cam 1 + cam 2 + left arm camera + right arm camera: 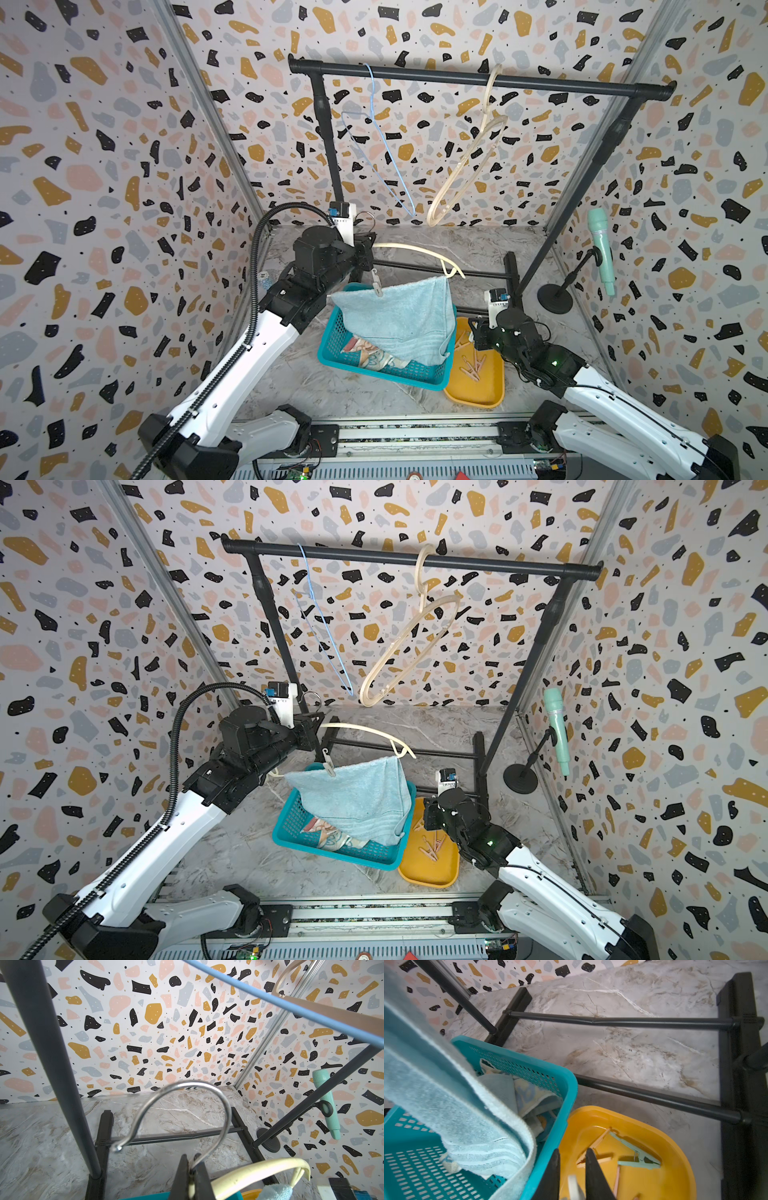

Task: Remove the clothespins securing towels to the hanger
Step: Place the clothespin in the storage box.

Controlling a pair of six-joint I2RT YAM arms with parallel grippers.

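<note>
Cream-plastic hanger (415,250) is held up off the table by the L gripper (192,1164), whose jaws are pressed together on the shank of the metal hook (187,1083). That lift prob. keeps the pinned edge within reach and the cloth hanging free. Just below and ahead of that gripper, one pale clothespin (377,287) is seen clamping a corner of the light-blue towel (399,316) to the hanger. The other upper corner is carried at the hanger's far end; whether a peg sits there cannot be told. The towel's lower part is received by the teal basket (395,371) directly under the hanger, where two patterned towels (529,1093) are lying crumpled, so freed cloth is judged to drop there. R gripper (572,1153) is poised low over the yellow tray (664,1138), just beside the basket. Its jaws are pinched on a small white clothespin (572,1185), blurred, prob. meant for the tray. Beneath and ahead of those jaws, pink/orange pegs (471,365) and a mint-green peg (635,1154) are collected in the tray.
</note>
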